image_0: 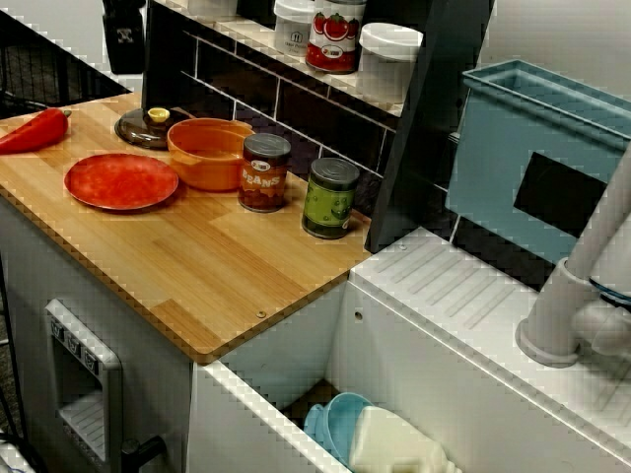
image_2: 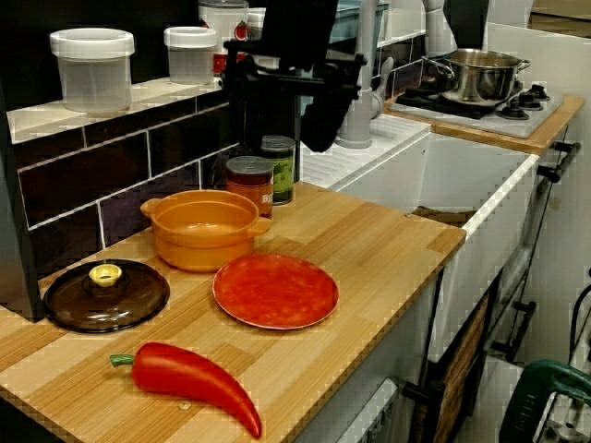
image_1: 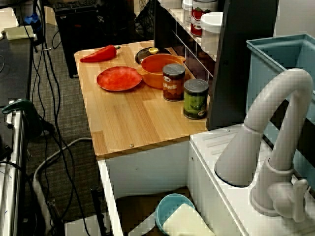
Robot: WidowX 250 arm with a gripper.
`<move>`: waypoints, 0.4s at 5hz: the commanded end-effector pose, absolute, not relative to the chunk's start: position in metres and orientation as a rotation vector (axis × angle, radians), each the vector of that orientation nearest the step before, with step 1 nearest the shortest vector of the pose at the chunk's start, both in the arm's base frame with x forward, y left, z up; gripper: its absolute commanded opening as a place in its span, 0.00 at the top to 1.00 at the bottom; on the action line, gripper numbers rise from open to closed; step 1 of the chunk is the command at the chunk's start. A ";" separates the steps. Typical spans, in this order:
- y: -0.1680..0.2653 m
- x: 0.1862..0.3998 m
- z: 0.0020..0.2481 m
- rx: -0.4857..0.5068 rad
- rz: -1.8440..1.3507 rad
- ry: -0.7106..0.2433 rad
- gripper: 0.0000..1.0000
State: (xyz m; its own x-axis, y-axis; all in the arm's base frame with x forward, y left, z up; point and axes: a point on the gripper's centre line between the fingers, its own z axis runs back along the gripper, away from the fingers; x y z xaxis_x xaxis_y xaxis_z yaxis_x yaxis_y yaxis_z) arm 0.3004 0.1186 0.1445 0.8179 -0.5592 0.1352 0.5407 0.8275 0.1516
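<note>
Overhead, in the upper middle of the view from the pepper end, my gripper (image_2: 321,129) hangs as a dark shape. I cannot tell whether its fingers are spread or closed. Just below and left of it the green can (image_2: 277,171) stands upright on the wooden counter (image_2: 388,240), just beside the red can (image_2: 250,185). Further left sits the orange pot (image_2: 203,231), with the red plate (image_2: 275,291) at lower centre.

counted off 1 orange pot (image_0: 209,153): 2 cans stood to one side of it, red can (image_0: 264,172) and green can (image_0: 329,198); 1 red plate (image_0: 121,181) lay near it, 1 dark lid (image_0: 148,126) near it, 1 red pepper (image_0: 35,130) farthest from it.
</note>
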 end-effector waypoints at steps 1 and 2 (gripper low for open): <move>0.108 0.308 0.141 0.107 -0.743 -0.256 0.00; 0.105 0.313 0.135 0.093 -0.760 -0.227 0.00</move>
State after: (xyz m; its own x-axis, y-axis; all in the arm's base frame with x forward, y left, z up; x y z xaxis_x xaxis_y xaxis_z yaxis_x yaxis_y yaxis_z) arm 0.3054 0.1066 0.1192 0.7110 -0.6866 0.1518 0.6766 0.7268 0.1181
